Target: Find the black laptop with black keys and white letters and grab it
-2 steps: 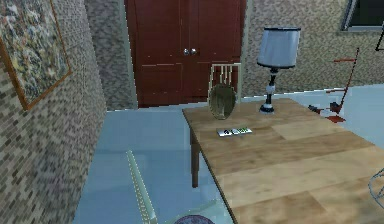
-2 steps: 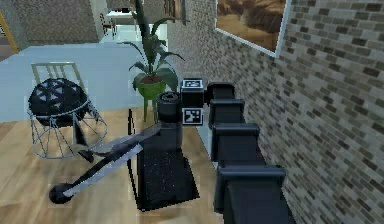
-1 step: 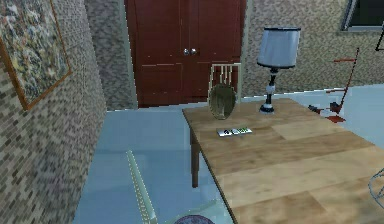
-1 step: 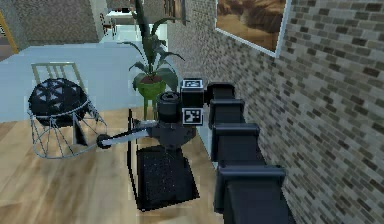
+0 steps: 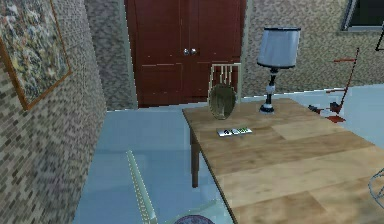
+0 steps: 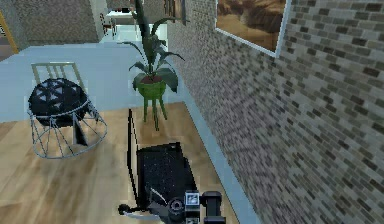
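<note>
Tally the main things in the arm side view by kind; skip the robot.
potted plant: 1
wire basket: 1
black laptop: 1
wall picture: 1
Total: 4

Wooden table [image 5: 300,165] in the lower right. Lamp [image 5: 277,60] with pale shade at its far edge, upper right. Small flat dark-and-white item [image 5: 235,131] near the table's left edge. Red-brown double doors [image 5: 185,50] top centre. Framed picture [image 5: 30,50] upper left.

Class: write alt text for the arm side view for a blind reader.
An open black laptop lies on a wooden table by a brick wall, the gripper low in the picture. Beyond stand a potted plant and wire basket.
</note>
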You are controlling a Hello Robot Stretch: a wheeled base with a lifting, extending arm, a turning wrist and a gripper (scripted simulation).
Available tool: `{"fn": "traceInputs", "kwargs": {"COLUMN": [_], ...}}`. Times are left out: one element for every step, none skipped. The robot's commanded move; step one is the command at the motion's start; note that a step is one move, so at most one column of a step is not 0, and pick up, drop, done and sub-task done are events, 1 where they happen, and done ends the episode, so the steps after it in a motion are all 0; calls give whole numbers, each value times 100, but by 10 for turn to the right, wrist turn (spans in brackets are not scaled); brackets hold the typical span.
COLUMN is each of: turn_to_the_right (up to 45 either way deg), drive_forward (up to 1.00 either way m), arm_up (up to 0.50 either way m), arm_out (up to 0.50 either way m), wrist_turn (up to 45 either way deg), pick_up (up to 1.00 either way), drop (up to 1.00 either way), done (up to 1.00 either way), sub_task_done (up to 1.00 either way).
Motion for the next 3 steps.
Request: {"fn": "traceInputs", "kwargs": {"turn_to_the_right": [0, 0, 0], "drive_forward": [0, 0, 0], "arm_up": [0, 10, 0], "arm_out": [0, 0, 0], "wrist_turn": [0, 0, 0], "pick_up": [100, 0, 0], "drop": [0, 0, 0], "done": [0, 0, 100], "sub_task_done": [0, 0, 0]}}
